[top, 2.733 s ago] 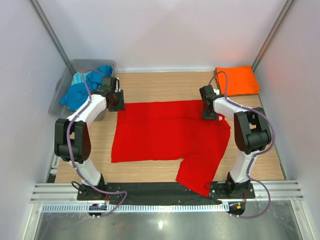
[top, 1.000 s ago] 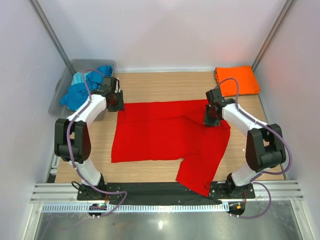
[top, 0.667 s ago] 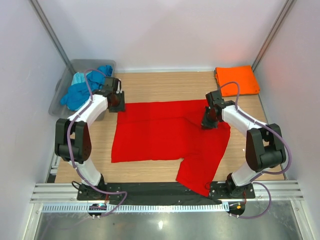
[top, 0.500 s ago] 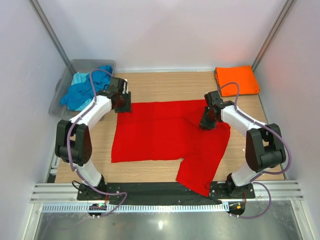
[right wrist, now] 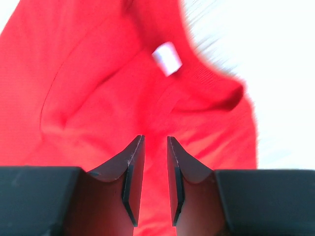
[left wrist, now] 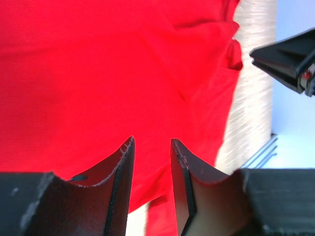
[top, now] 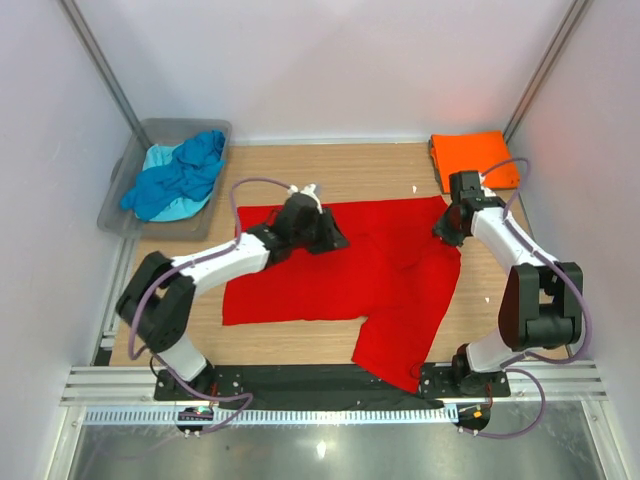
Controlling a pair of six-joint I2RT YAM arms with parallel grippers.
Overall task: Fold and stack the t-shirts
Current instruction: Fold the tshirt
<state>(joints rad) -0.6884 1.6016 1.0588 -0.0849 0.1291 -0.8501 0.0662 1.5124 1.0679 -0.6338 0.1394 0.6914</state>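
Observation:
A bright red t-shirt lies spread on the wooden table, one part hanging toward the near edge. My left gripper reaches over its far middle; in the left wrist view the gripper is open, with only red cloth below. My right gripper hovers at the shirt's far right corner. In the right wrist view the gripper is open by a narrow gap above the collar and its white label. A folded orange t-shirt lies at the back right. Blue and turquoise t-shirts fill the tub.
A grey translucent tub stands at the back left against the wall. White walls enclose the table on three sides. A black mounting rail runs along the near edge by the arm bases.
My left arm swung from the shirt's far left corner to its far middle. My right gripper rose a little over the far right corner.

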